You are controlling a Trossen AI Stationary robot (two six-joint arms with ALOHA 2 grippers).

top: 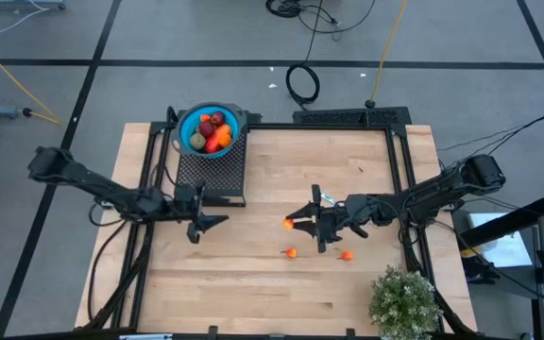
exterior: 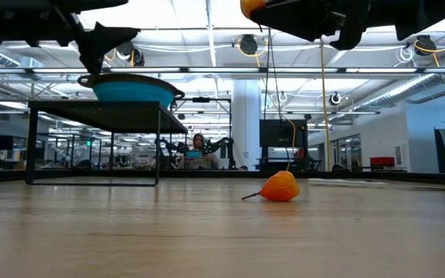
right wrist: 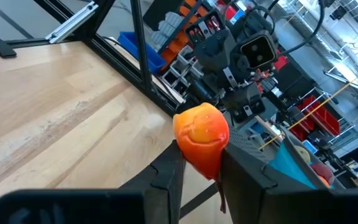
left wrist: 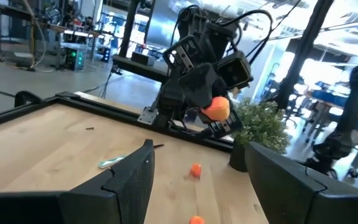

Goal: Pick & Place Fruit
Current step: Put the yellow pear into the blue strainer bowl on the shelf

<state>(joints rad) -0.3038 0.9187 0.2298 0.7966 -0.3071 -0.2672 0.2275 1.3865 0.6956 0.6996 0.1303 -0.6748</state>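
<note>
The right gripper (top: 294,224), near the middle of the high view, pinches a small, smooth orange fruit (right wrist: 202,135) between its dark fingers, lifted off the pale wooden table (top: 253,293). The left gripper (top: 217,209), left of centre, hangs with its jaws apart and nothing between them, beside the black mesh stand (top: 212,170) carrying the round blue bowl (top: 189,122) of glossy fruit at upper left. Two more tiny orange pieces (top: 291,253) lie on open board below the right gripper, well clear of the edges; the low view shows a thin stem on the nearer one (exterior: 280,187).
</note>
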